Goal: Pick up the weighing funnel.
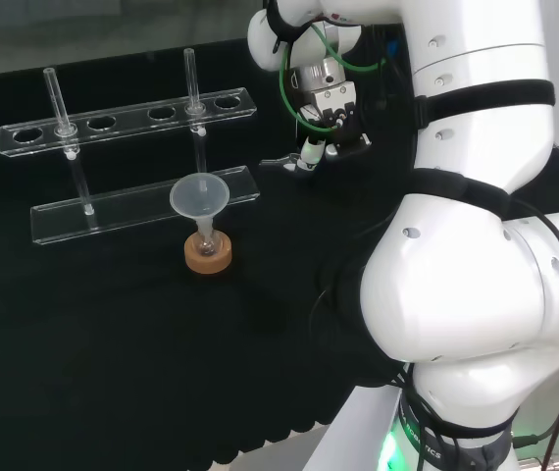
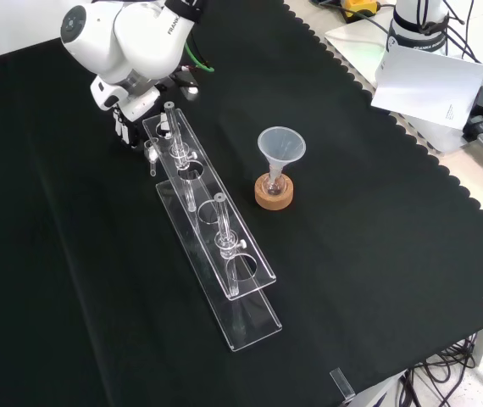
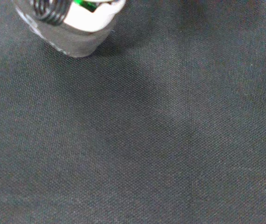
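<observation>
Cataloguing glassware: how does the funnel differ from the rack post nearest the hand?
The funnel is a wide cone; the post is slim and straight. The funnel stands in a small flask on a cork ring; the post stands in the clear rack. Both are clear and upright.

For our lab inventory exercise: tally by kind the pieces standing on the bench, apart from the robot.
Rack: 1
Funnel: 1
Flask: 1
Cork ring: 1
Total: 4
</observation>
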